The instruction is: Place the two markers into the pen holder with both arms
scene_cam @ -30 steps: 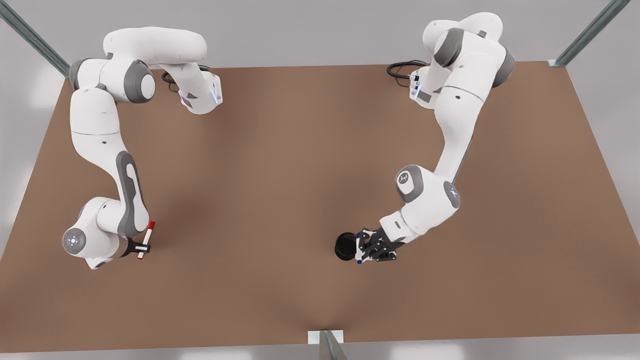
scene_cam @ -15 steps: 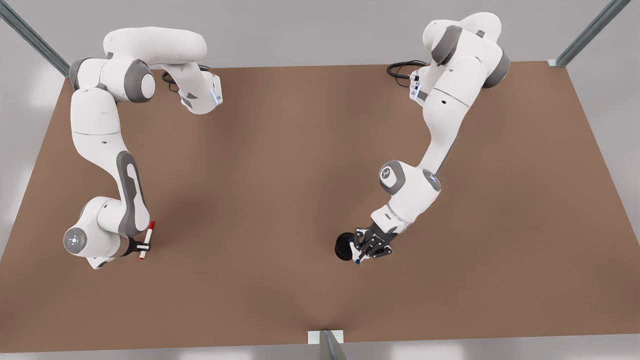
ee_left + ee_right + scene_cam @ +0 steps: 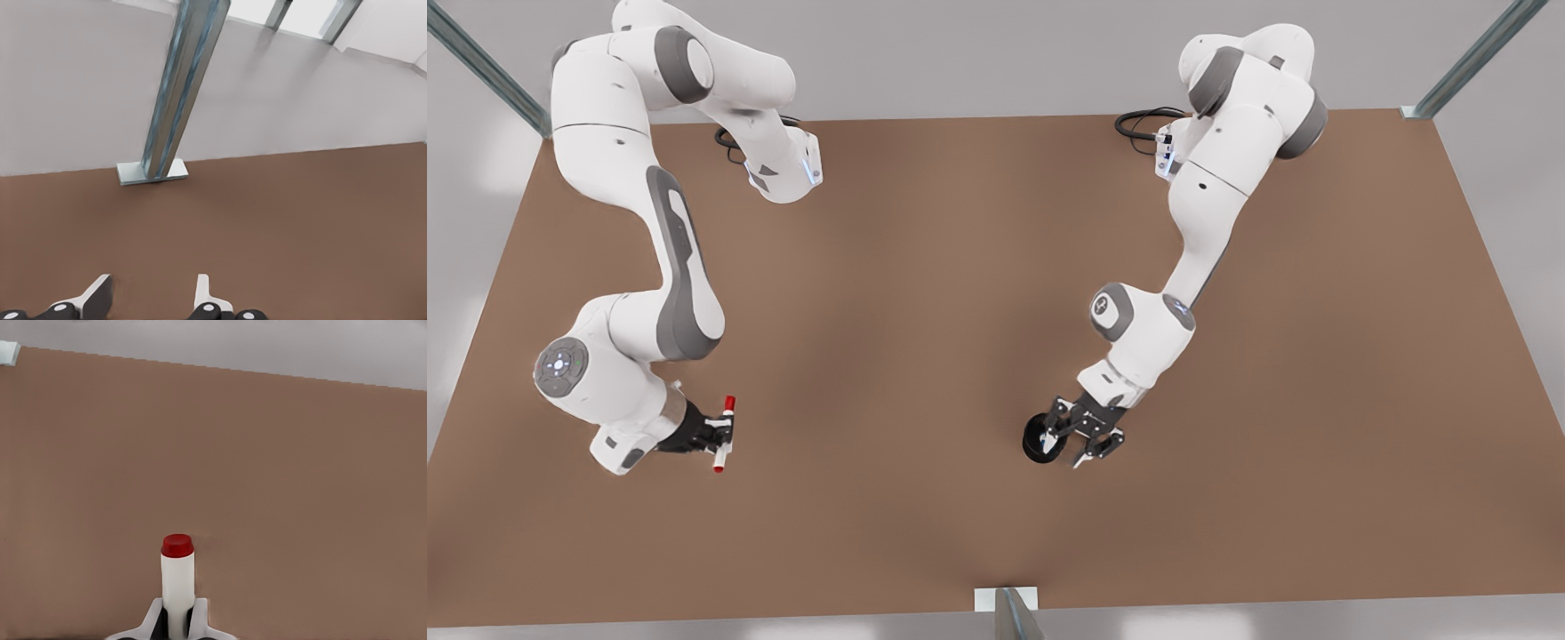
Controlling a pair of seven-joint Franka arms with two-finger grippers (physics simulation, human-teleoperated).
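Blue marker gone from my left tool (image 3: 1083, 433) since a moment ago; fingers now spread wide, empty, just beside pen holder (image 3: 1040, 439) on front view's right. I judge blue marker dropped inside holder, though I cannot see it there. My right tool (image 3: 720, 433) has lifted and swung inward, clamped on red marker (image 3: 724, 433), well apart from holder. Next: carry red marker across worktop (image 3: 925, 293) to holder.

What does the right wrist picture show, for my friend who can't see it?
A red-capped marker stands clamped between the right tool's two pale fingers. Beyond it stretches a brown table, ending at a grey wall.
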